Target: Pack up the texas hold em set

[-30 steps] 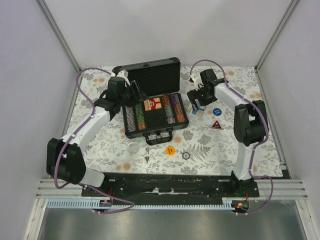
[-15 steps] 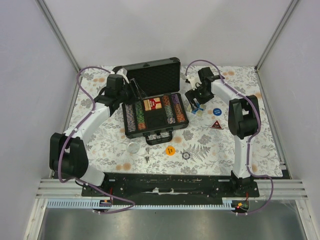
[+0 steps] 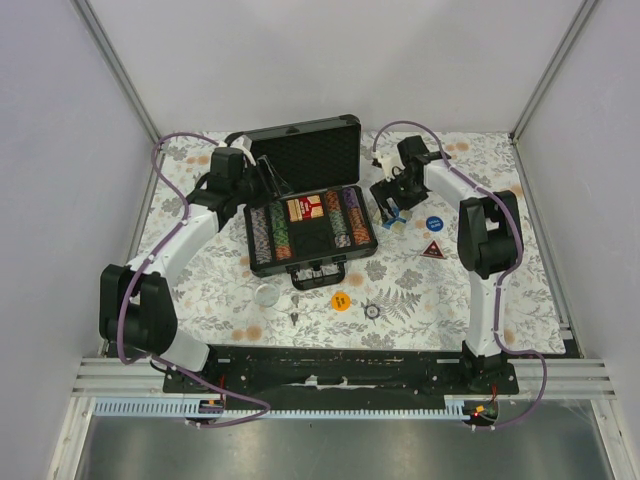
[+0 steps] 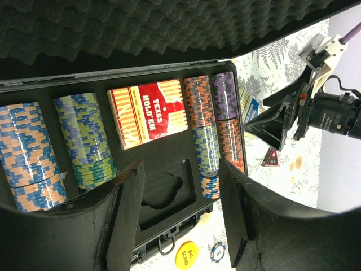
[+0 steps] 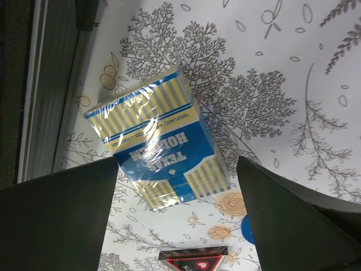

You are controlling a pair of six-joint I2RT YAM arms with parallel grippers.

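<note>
The black case (image 3: 262, 262) lies open with its foam lid (image 3: 300, 150) up. In it are rows of striped chips (image 4: 84, 138) and a red deck (image 4: 148, 112). An empty foam slot (image 4: 163, 189) sits in front of the red deck. My left gripper (image 4: 179, 175) hovers over the case's left rear, open and empty. A blue deck (image 5: 161, 144) lies on the cloth just right of the case. My right gripper (image 5: 177, 169) hangs open above it, one finger on each side, not touching.
On the cloth in front of the case lie a yellow big-blind button (image 3: 341, 301), a loose chip (image 3: 372, 311), a clear disc (image 3: 266, 295) and small keys (image 3: 295, 318). A blue round button (image 3: 434, 224) and a black-red triangle marker (image 5: 194, 261) lie right of the blue deck.
The right arm's elbow has swung inward and its gripper has settled over the blue deck. The left arm has drawn slightly back and left. Both stay open.
</note>
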